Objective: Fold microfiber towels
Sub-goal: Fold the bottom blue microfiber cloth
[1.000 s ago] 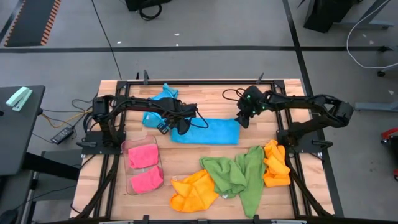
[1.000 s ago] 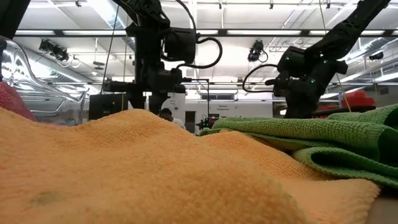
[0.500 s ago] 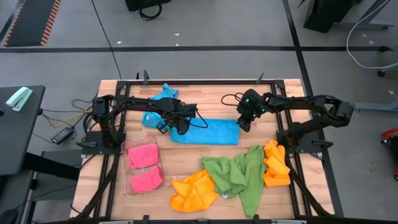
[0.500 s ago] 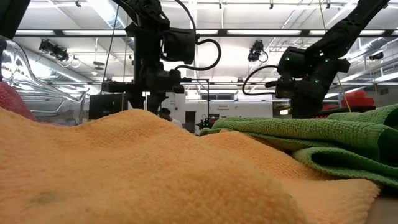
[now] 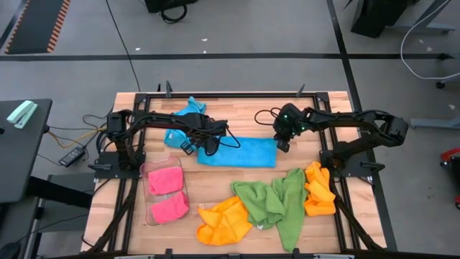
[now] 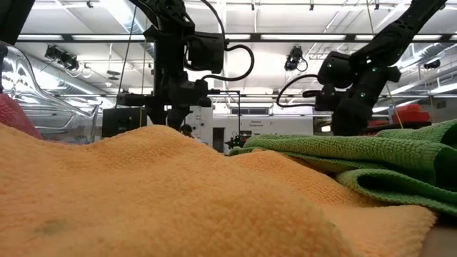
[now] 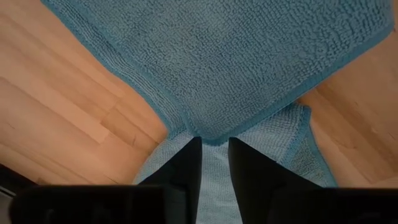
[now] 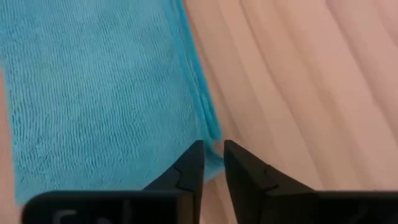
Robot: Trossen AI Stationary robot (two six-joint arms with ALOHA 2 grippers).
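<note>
A sky-blue towel (image 5: 241, 152) lies flat on the wooden table between my two grippers, a second layer showing under its left corner (image 7: 214, 180). My left gripper (image 5: 208, 147) stands over its left end, fingers (image 7: 214, 149) nearly together on a corner. My right gripper (image 5: 282, 142) stands over its right end, fingers (image 8: 213, 155) nearly together on the towel's edge. In the low view an orange towel (image 6: 143, 193) and a green towel (image 6: 371, 153) hide both sets of fingertips. My left gripper has its two fingertips a little apart at the upper layer's corner (image 7: 210, 138), coming steeply from above. The rest of the towel lies spread on the table. My right gripper has its two fingertips a little apart at the towel's right edge near its corner (image 8: 212, 138), slanting down from the right. The towel lies flat on the table; one layer or several, I cannot tell.
A clear tray (image 5: 147, 194) at near left holds pink towels (image 5: 167, 193). Orange towels (image 5: 224, 221) (image 5: 320, 188) and green towels (image 5: 277, 201) lie heaped along the near edge. Another blue towel (image 5: 188, 111) lies at the far left under the left arm.
My right gripper has rolled a little about its own axis over the blue towel's right end, staying in place. The towel lies as before.
</note>
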